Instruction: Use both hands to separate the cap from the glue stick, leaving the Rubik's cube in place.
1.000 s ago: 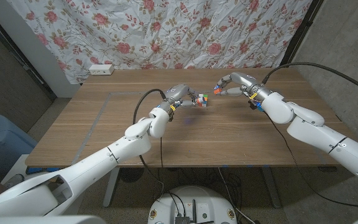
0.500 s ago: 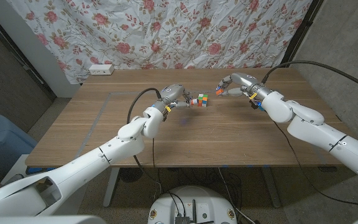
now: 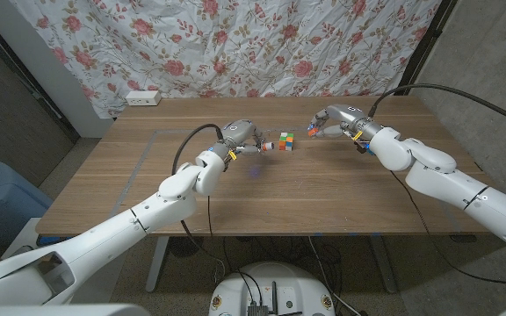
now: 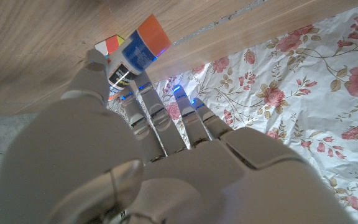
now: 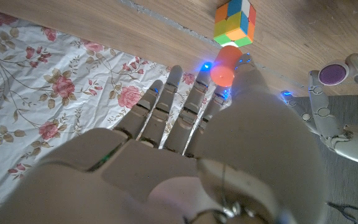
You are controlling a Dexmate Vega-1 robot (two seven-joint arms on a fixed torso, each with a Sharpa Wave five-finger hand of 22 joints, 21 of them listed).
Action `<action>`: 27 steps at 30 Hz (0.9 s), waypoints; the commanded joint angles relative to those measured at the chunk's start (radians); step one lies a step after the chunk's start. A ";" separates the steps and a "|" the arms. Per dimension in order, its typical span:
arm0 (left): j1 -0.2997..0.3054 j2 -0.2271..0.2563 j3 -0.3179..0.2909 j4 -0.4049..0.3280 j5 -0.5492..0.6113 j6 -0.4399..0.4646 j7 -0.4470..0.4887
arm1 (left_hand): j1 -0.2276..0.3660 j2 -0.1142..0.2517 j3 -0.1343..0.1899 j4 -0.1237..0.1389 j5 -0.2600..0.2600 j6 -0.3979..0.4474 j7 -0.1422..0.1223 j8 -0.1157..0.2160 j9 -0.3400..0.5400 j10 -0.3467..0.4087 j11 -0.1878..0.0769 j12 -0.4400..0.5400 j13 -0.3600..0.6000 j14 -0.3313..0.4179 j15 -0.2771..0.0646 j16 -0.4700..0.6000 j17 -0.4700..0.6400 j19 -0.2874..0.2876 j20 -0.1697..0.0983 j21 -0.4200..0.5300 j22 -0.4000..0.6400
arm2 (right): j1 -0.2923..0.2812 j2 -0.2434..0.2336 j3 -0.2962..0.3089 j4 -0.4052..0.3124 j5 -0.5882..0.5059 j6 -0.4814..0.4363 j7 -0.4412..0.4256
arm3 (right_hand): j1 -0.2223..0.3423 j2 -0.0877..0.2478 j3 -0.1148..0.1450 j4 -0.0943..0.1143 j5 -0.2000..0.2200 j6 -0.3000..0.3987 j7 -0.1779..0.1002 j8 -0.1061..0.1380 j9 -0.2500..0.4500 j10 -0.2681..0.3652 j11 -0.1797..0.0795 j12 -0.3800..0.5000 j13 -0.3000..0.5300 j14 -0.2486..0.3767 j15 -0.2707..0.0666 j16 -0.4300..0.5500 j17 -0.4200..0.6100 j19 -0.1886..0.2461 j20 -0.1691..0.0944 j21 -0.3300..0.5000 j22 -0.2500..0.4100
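In the head view my left hand [image 3: 238, 139] pinches the white and orange glue stick [image 3: 261, 147] just left of the Rubik's cube [image 3: 286, 140], apart from it. The left wrist view has the stick [image 4: 138, 48] at the tips of that hand [image 4: 135, 155]. My right hand [image 3: 332, 121] holds the orange cap [image 3: 312, 130] to the cube's right. In the right wrist view the cap [image 5: 225, 66] sits between fingers of that hand [image 5: 185, 155], with the cube [image 5: 235, 20] beyond it. There the stick's bare purple end [image 5: 332, 73] faces the camera.
The cube stands on the wooden table [image 3: 262, 197] between the two hands. A white power strip [image 3: 142, 97] lies at the back left edge. A taped outline [image 3: 144, 151] marks the table's left part. Floral cloth [image 3: 235, 44] hangs behind.
My left hand has drawn the glue stick leftwards, away from the cube. The right hand with the cap has shifted slightly right. The cube has stayed in place.
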 commanded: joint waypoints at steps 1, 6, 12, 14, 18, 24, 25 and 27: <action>0.023 0.029 -0.017 -0.022 0.068 0.030 -0.050 | -0.027 0.064 0.030 0.024 0.004 0.096 0.040 0.005 0.003 0.023 -0.029 0.006 0.005 0.004 -0.143 0.003 0.001 -0.001 0.000 0.001 0.002 | 0.041 -0.001 -0.042 0.041 -0.054 -0.008 0.014 | 0.000 0.010 -0.003 0.002 0.004 -0.004 -0.001 0.001 0.002 -0.004 -0.003 0.001 0.005 -0.009 -0.159 -0.002 0.005 -0.007 -0.022 -0.001 0.001; 0.028 0.044 -0.021 -0.021 0.081 0.023 -0.060 | -0.027 0.063 0.030 0.023 0.003 0.098 0.036 0.005 0.003 0.022 -0.029 0.006 0.005 0.003 -0.144 0.003 0.001 -0.001 -0.001 0.001 0.002 | 0.051 -0.001 -0.053 0.055 -0.073 -0.015 0.025 | 0.000 0.009 -0.003 -0.001 0.004 -0.006 -0.003 -0.001 0.002 -0.012 -0.003 -0.005 0.004 -0.018 -0.159 -0.007 0.005 -0.010 -0.022 -0.002 0.002; 0.028 0.055 -0.021 -0.017 0.101 0.015 -0.078 | -0.027 0.063 0.030 0.023 0.003 0.094 0.039 0.004 0.003 0.021 -0.029 0.006 0.005 0.003 -0.145 0.004 0.001 -0.002 -0.003 0.001 0.002 | 0.057 0.006 -0.057 0.069 -0.061 -0.034 0.045 | -0.003 0.010 -0.005 -0.001 0.004 -0.013 -0.004 -0.004 0.002 -0.024 -0.003 -0.011 0.002 -0.024 -0.157 -0.009 0.006 -0.015 -0.024 -0.003 0.002; 0.033 0.051 -0.025 -0.017 0.101 0.026 -0.085 | -0.027 0.063 0.030 0.023 0.003 0.094 0.039 0.004 0.003 0.021 -0.029 0.006 0.005 0.003 -0.144 0.004 0.001 -0.002 -0.003 0.001 0.002 | 0.061 0.006 -0.063 0.074 -0.069 -0.041 0.052 | -0.004 0.011 -0.005 0.000 0.004 -0.014 -0.004 -0.004 0.002 -0.028 -0.003 -0.013 0.001 -0.026 -0.156 -0.009 0.007 -0.017 -0.025 -0.003 0.002; 0.033 0.058 -0.023 -0.013 0.110 0.024 -0.102 | -0.027 0.061 0.030 0.022 0.003 0.093 0.037 0.004 0.003 0.020 -0.029 0.006 0.005 0.000 -0.145 0.002 0.001 -0.002 -0.003 0.001 0.002 | 0.069 0.006 -0.075 0.084 -0.082 -0.046 0.056 | -0.004 0.010 -0.005 -0.002 0.004 -0.016 -0.005 -0.006 0.002 -0.035 -0.003 -0.018 0.000 -0.032 -0.155 -0.012 0.007 -0.020 -0.026 -0.003 0.002; 0.031 0.076 -0.017 -0.005 0.134 0.016 -0.130 | -0.029 0.060 0.029 0.023 0.003 0.086 0.031 0.002 0.003 0.018 -0.029 0.006 0.004 0.000 -0.145 0.003 0.001 -0.003 -0.004 0.000 0.002 | 0.085 0.008 -0.100 0.108 -0.117 -0.052 0.063 | -0.013 0.012 -0.008 0.003 0.002 -0.016 -0.006 -0.006 0.001 -0.042 -0.003 -0.020 0.003 -0.035 -0.151 -0.013 0.009 -0.022 -0.023 -0.002 0.002; 0.036 0.073 -0.021 -0.005 0.131 0.023 -0.130 | -0.030 0.060 0.029 0.024 0.003 0.084 0.030 0.001 0.003 0.017 -0.029 0.006 0.004 0.000 -0.144 0.003 0.002 -0.003 -0.004 0.000 0.002 | 0.087 0.009 -0.103 0.109 -0.122 -0.056 0.066 | -0.014 0.013 -0.008 0.003 0.002 -0.016 -0.006 -0.006 0.001 -0.042 -0.003 -0.020 0.003 -0.036 -0.151 -0.014 0.008 -0.022 -0.023 -0.002 0.002; 0.034 0.078 -0.018 -0.001 0.137 0.018 -0.138 | -0.030 0.060 0.029 0.024 0.003 0.083 0.030 0.001 0.003 0.016 -0.029 0.005 0.004 0.000 -0.145 0.003 0.001 -0.003 -0.004 0.000 0.002 | 0.089 0.012 -0.109 0.115 -0.132 -0.065 0.065 | -0.015 0.013 -0.008 0.003 0.002 -0.015 -0.006 -0.006 0.001 -0.043 -0.003 -0.020 0.004 -0.038 -0.151 -0.015 0.008 -0.022 -0.023 -0.002 0.002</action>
